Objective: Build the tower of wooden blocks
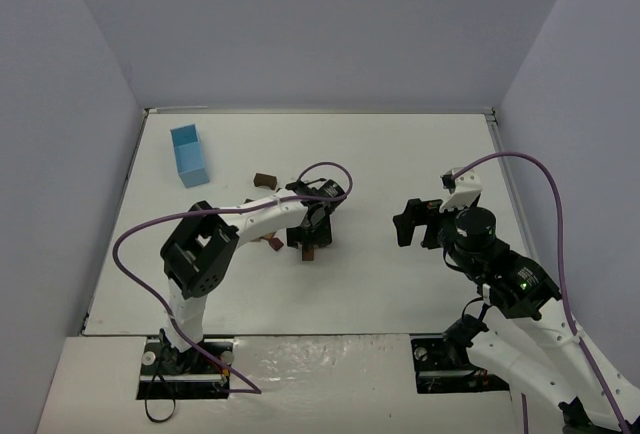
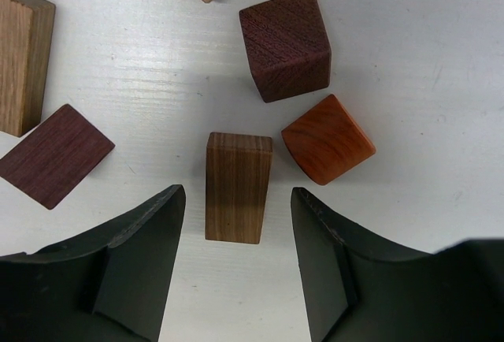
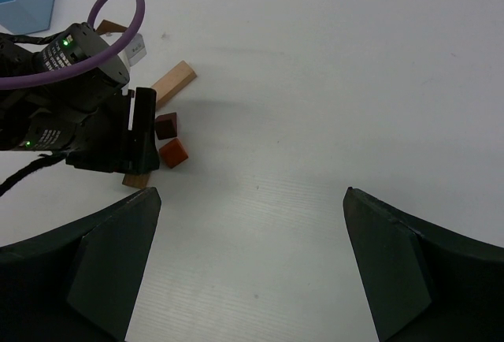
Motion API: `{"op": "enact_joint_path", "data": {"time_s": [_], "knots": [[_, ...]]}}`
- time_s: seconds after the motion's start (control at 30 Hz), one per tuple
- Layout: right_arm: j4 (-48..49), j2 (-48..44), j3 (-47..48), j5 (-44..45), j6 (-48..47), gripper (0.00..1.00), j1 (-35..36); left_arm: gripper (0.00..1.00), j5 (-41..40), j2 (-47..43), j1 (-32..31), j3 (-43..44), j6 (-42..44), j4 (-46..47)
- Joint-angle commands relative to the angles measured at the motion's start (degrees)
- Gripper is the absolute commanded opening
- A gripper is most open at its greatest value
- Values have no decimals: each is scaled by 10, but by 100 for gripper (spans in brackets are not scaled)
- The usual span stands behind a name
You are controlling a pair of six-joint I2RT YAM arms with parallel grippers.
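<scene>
Left gripper (image 2: 237, 200), jaws half-parted and empty, straddles the brown bar (image 2: 238, 176) for a likely pickup; right gripper (image 3: 250, 200) hangs spread wide, empty.

A white counter (image 1: 400, 284) carries a light blue box (image 1: 188, 154) near its far left corner, with a small dark brown block (image 1: 265, 179) lying alone a little nearer the middle. Around the middle lies a loose cluster, each piece resting on the surface: a brown bar (image 2: 238, 187), a reddish-orange block (image 2: 327, 139) just beside it, a dark brown cube (image 2: 285, 44), a purplish-brown slab (image 2: 53, 155) and a light tan bar (image 3: 175, 82). A two-toned tan piece (image 2: 22, 57) is cut off at the view's edge, so its shape is unclear.
</scene>
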Motion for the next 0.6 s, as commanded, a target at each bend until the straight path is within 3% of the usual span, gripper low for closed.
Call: {"op": "enact_joint_path", "data": {"time_s": [0.0, 0.57], "knots": [[32, 6, 10, 18, 8, 100, 4, 51, -1, -10, 7, 19, 0, -6], [33, 11, 11, 24, 6, 100, 4, 37, 6, -7, 8, 16, 3, -7]]}}
